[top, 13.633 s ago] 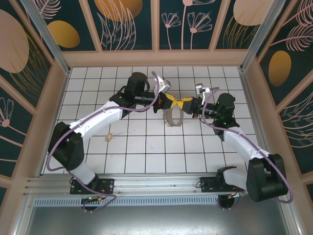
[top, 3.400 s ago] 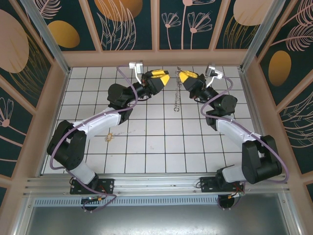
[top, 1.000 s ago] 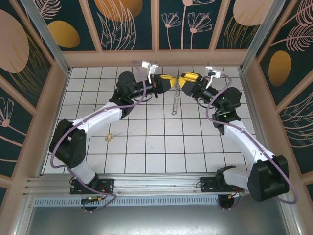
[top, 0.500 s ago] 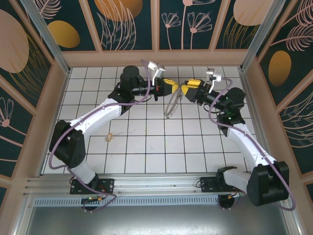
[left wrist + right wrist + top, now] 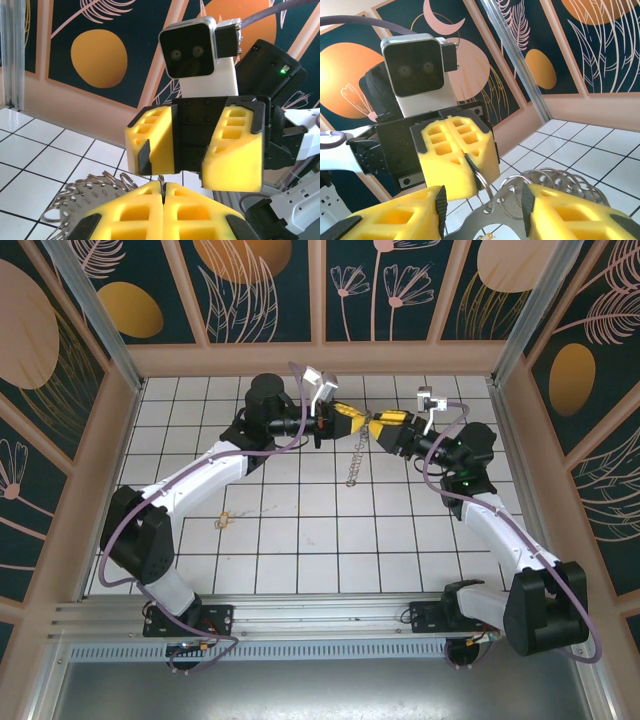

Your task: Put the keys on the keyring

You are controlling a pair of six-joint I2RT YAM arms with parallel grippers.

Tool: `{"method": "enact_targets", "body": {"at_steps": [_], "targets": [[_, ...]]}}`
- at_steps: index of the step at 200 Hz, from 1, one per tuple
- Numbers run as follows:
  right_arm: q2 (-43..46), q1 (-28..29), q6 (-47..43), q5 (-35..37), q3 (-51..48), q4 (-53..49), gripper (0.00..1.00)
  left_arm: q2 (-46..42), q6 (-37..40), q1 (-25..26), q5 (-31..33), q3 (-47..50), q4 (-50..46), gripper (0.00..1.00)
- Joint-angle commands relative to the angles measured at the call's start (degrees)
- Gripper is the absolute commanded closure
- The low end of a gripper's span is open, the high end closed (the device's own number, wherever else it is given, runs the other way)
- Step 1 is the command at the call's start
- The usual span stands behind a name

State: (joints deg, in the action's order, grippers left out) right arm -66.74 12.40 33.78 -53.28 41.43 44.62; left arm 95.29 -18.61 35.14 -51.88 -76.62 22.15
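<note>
My left gripper (image 5: 162,189) is pressed shut pad to pad, the thin wire of the keyring (image 5: 90,187) nipped in the seam. My right gripper (image 5: 484,196) faces it nose to nose with its fingers spread, and the ring's wire runs between them, apparently ungripped. A few seconds ago the two stood apart near the far wall and the ring seemed to hang from the right one. Now they have met and the ring dangles below the join — a hand-over, as I read it. That should free my right arm, but the key (image 5: 222,520) has not moved. It lies on the tiles (image 5: 300,540) well apart from both grippers, near my left forearm, so threading has not begun.
</note>
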Motion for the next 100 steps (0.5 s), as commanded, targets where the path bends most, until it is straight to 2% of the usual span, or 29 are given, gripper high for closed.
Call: {"method": "enact_targets", "body": {"at_steps": [1,26,50,100], "targets": [[-0.6,-0.3,1.3,-1.0,-0.4,4.2,0.55,-2.6,-1.4,-0.4,-2.1,-0.6,4.2,1.00],[-1.5,-0.1,2.5,-1.1,-0.6,6.2,0.55,-2.6,-2.2,-0.5,-2.6,-0.1,5.4,1.00],[-2.4,0.2,3.2,-1.1,-0.5,7.8,0.62,-2.1,-3.1,-0.5,-3.1,0.2,6.3,1.00],[-3.3,1.3,3.1,-1.1,0.4,8.4,0.66,-1.3,-4.2,-0.4,-3.8,0.5,7.5,1.00]]}}
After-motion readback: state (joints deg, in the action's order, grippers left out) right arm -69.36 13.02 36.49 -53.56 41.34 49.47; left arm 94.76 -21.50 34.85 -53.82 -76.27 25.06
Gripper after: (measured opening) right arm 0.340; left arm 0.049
